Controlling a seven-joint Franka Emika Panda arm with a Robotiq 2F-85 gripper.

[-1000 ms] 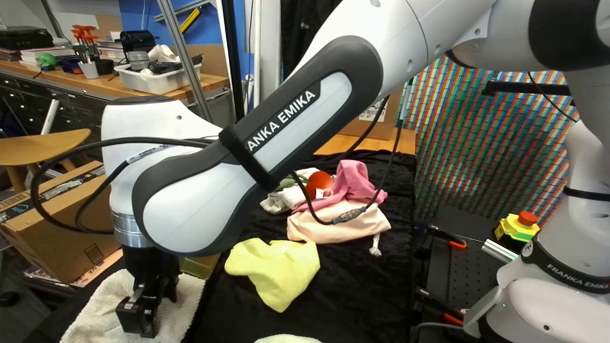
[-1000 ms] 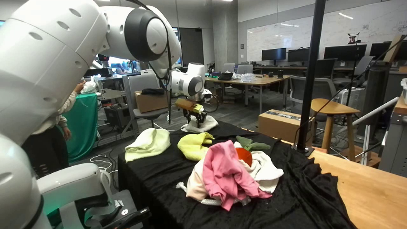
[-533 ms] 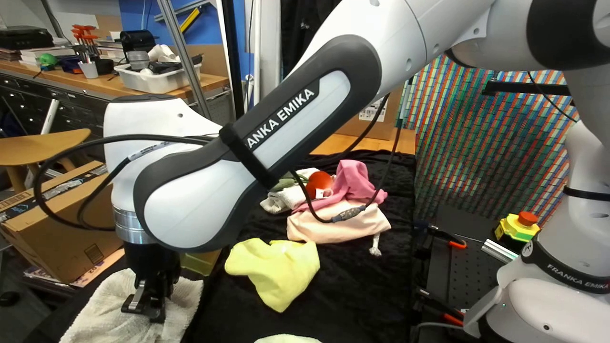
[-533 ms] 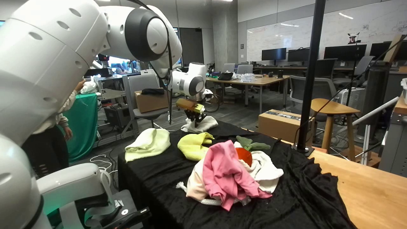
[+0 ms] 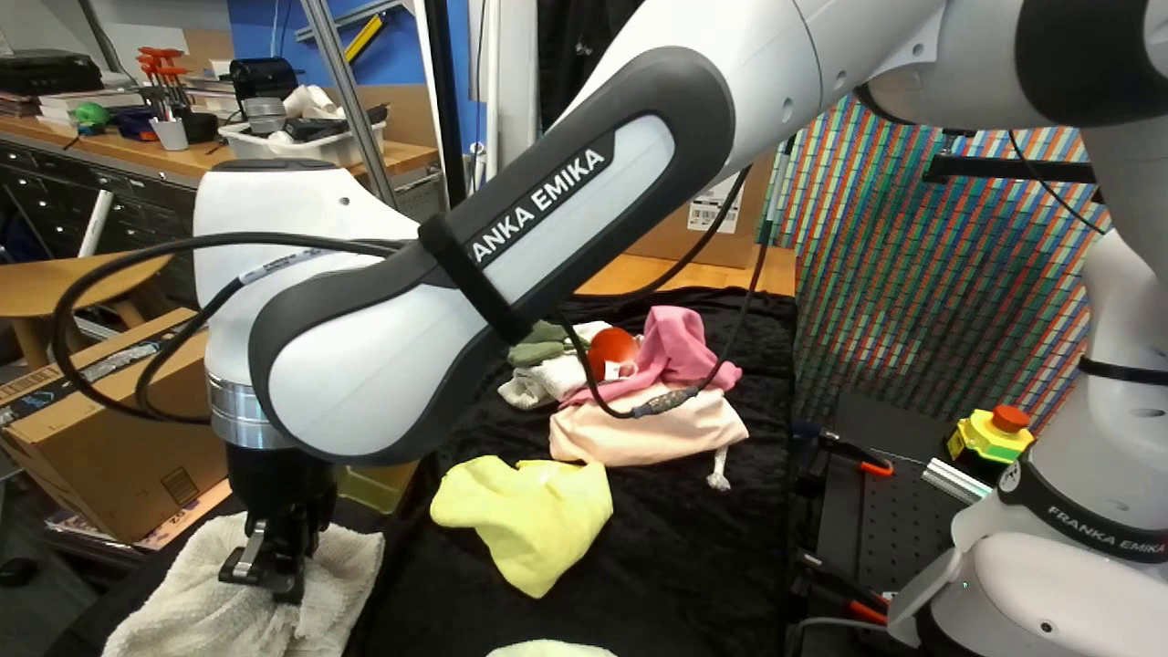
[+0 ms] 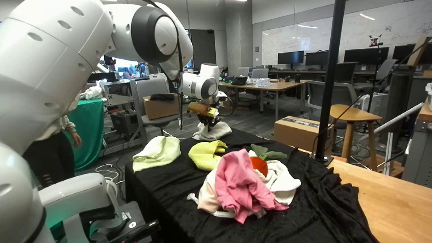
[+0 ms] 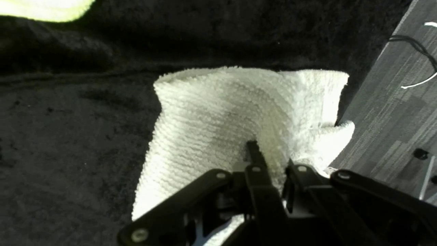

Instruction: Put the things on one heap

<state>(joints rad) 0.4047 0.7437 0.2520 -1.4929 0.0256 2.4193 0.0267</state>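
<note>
My gripper (image 7: 271,155) is shut on a bunched fold of a white terry towel (image 7: 198,133), at the table's far end in an exterior view (image 6: 208,128). The rest of the towel (image 5: 201,602) still spreads over the black cloth. A heap in both exterior views holds a pink cloth (image 6: 236,185), a peach drawstring bag (image 5: 648,433), an orange-red round thing (image 6: 260,165), green leaf-like pieces (image 6: 268,154) and another white cloth (image 6: 285,182). Between heap and gripper lies a yellow cloth (image 5: 534,520). A pale yellow-green cloth (image 6: 158,152) sits apart near one table edge.
A black pole (image 6: 327,87) rises at the table's side. Past the table's edge stands a cardboard box (image 5: 128,447). A loose cable (image 5: 584,365) hangs from my arm in front of the heap. A person (image 6: 55,145) stands in the background.
My jaws have come together on the white towel, gathering it between them. Over the last half second the arm has risen slightly, and the towel is pulled up into a ridge at the fingers.
</note>
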